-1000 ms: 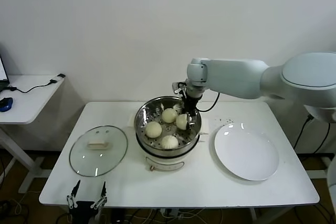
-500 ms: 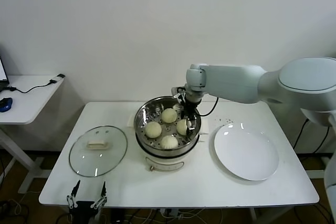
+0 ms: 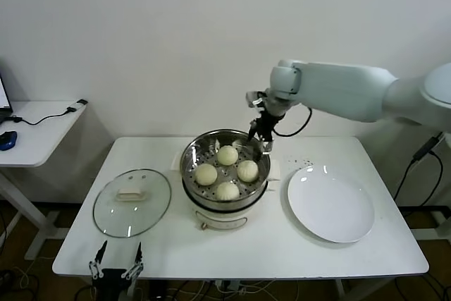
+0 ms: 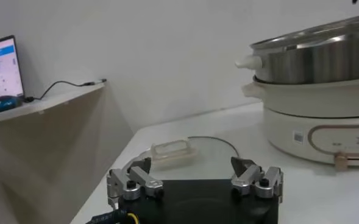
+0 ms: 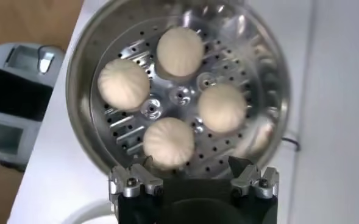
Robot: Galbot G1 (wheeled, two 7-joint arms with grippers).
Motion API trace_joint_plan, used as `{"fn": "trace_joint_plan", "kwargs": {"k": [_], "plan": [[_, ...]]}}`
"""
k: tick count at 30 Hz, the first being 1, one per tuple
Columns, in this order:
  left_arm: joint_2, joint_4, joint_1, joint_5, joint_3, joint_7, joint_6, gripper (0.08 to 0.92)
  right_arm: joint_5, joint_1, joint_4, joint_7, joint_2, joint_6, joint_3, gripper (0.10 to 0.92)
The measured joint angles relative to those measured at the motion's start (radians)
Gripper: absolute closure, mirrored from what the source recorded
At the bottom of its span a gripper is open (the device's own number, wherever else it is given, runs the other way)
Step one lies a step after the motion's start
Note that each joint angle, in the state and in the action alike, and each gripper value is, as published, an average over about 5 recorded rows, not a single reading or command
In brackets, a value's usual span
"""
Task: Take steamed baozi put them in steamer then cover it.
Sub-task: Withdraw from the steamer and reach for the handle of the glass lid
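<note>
Four cream-white baozi lie on the perforated tray of the shiny steamer [image 3: 191, 154]: one at the back [image 3: 227, 154], one at the left [image 3: 206, 173], one at the right [image 3: 247, 170], one at the front [image 3: 227, 190]. The right wrist view shows all of them in the steamer [image 5: 75, 73], for example one baozi [image 5: 169, 140] nearest the jaws. My right gripper [image 3: 258, 134] hangs open and empty above the steamer's back right rim; it shows in its own view [image 5: 192, 170]. The glass cover [image 3: 132, 201] with its white handle lies flat on the table left of the steamer, also in the left wrist view [image 4: 174, 149]. My left gripper [image 3: 116, 267] waits open at the table's front edge [image 4: 194, 173].
An empty white plate [image 3: 330, 203] lies right of the steamer. The white table [image 3: 282, 255] ends close in front. A side desk [image 3: 35, 128] with a mouse stands at the far left. A wall is close behind the steamer.
My right gripper let go of the fourth baozi inside the steamer and rose up and to the right, out of the pot. The left arm has not moved.
</note>
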Motion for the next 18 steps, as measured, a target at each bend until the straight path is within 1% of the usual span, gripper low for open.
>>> {"fn": "trace_joint_plan", "kwargs": {"k": [4, 9, 13, 18], "plan": [[0.0, -0.003, -0.006, 0.005, -0.004, 0.0, 0.002, 0.177, 0.015, -0.001, 0.037, 0.052, -0.098, 0.067, 0.043, 0.203], [0.005, -0.007, -0.018, 0.009, -0.015, -0.001, 0.009, 0.177, 0.027, -0.08, 0.098, 0.166, -0.242, 0.143, 0.168, 0.203], [0.006, -0.018, -0.028, 0.013, -0.027, -0.005, 0.018, 0.177, 0.032, -0.218, 0.152, 0.278, -0.354, 0.191, 0.342, 0.203], [0.006, -0.032, -0.045, 0.027, -0.04, -0.008, 0.033, 0.177, 0.032, -0.462, 0.229, 0.411, -0.474, 0.238, 0.625, 0.203]]}}
